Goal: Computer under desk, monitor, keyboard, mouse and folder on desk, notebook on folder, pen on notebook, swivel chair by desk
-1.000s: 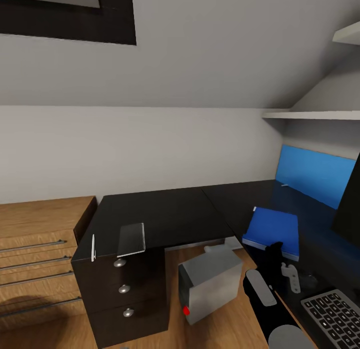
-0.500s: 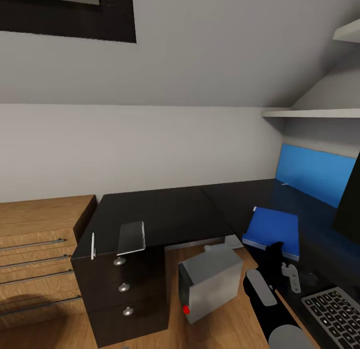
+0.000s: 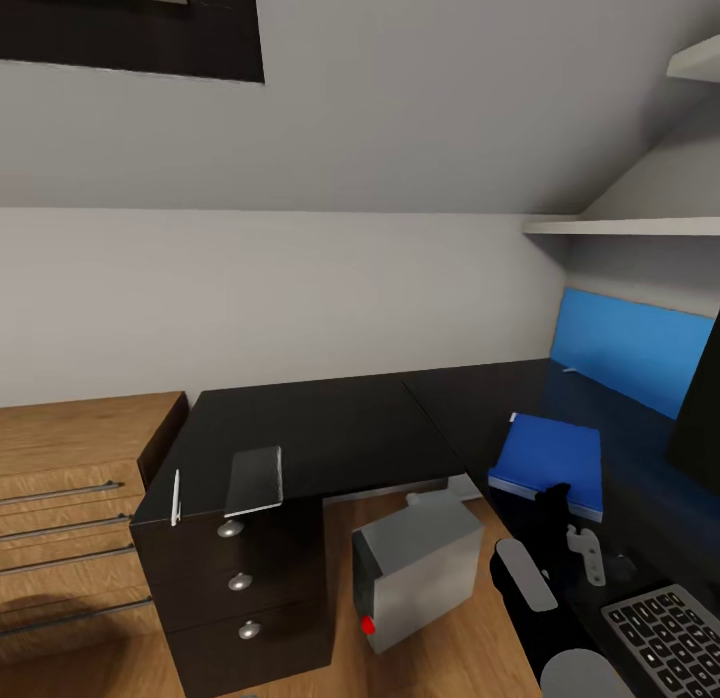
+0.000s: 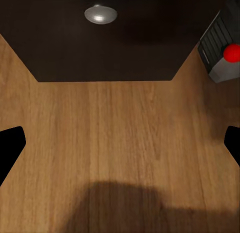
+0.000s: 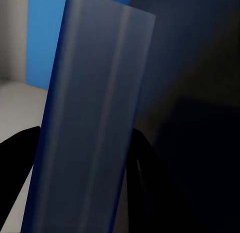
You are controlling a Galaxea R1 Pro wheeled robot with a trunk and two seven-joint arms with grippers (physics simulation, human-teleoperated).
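Folder (image 3: 548, 456): blue, just above desk (image 3: 330, 428), at 12 o'clock from right claw (image 3: 560, 503), clamped between its fingers. Left claw (image 4: 120, 143): fingers apart over wood floor (image 4: 120, 138). Keyboard (image 3: 670, 638) at desk's 5 o'clock.

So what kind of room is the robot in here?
Probably a home office corner of a bedroom: a dark L-shaped desk with drawers, a keyboard beside a monitor's edge, and a computer tower on the wooden floor under a sloped ceiling.

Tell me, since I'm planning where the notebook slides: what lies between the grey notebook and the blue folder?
In the head view, only bare dark desk top lies between the notebook and the folder.
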